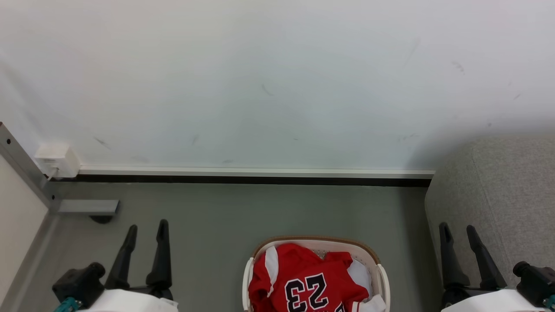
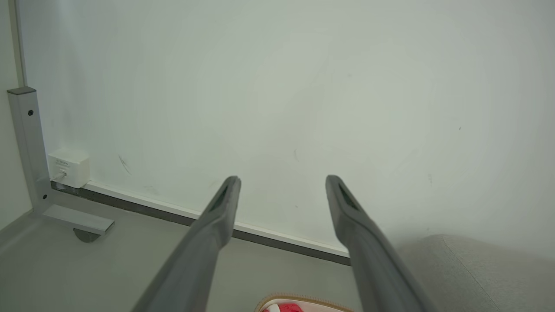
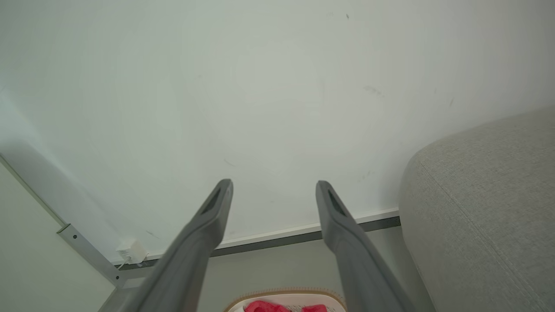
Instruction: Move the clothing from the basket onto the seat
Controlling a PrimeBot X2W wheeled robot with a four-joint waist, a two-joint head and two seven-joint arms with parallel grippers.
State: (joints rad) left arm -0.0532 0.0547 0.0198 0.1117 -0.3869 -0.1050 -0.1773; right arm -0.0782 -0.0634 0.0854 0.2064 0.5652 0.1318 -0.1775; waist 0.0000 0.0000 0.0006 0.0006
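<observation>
1. Your left gripper (image 1: pixel 148 225) and right gripper (image 1: pixel 456 226) have their fingers spread, gripping nothing.
2. The red number-23 jersey (image 1: pixel 303 268) lies crumpled inside the laundry basket (image 1: pixel 314 239), on the floor between your grippers.
3. The grey sofa (image 1: pixel 498 195) stands just beside the basket, on your right.

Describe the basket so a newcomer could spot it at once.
Start at the white wall and come down across the grey floor. At the bottom centre, left of the grey sofa, stands the basket: oval, cream, brown-rimmed, holding a red jersey numbered 23.
</observation>
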